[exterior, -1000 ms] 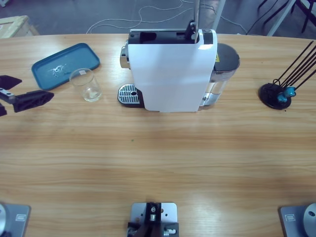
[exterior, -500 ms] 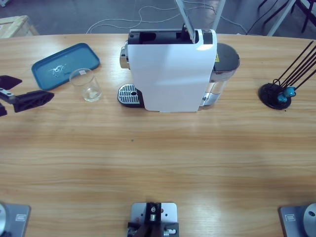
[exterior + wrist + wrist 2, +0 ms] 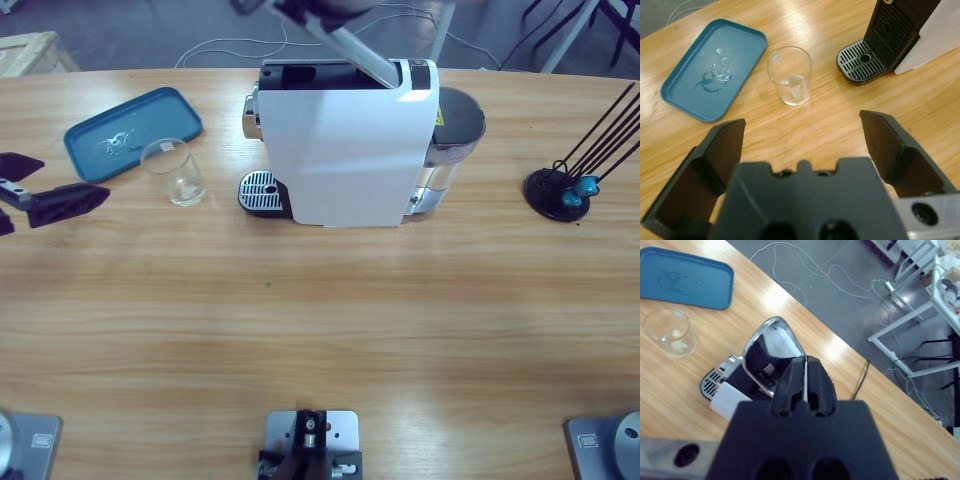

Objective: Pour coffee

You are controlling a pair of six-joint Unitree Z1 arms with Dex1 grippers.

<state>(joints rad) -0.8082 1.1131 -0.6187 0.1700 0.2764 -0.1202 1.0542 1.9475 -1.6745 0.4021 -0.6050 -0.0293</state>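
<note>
No coffee shows in any view. A white coffee machine [image 3: 350,150] stands mid-table, its drip grate [image 3: 261,190] facing left. Its chrome lever [image 3: 350,45] is raised and leans toward the machine's front. My right gripper [image 3: 805,365] is shut, its tips against the lever's chrome handle [image 3: 771,342]; in the high view it is only a blur at the top edge. An empty clear glass [image 3: 174,171] stands left of the grate. My left gripper [image 3: 75,178] is open at the table's left end, pointing at the glass [image 3: 789,75] from a short way off.
A teal tray [image 3: 160,110] lies behind the glass. The machine's water tank [image 3: 455,130] sits on its right side. A black capsule stand [image 3: 560,192] with thin rods and teal capsules is at the far right. Cables lie on the floor beyond the table.
The chrome lever has swung from nearly upright to leaning toward the machine's front. The right arm's blurred end has come into the top of the high view. The left gripper is unmoved.
</note>
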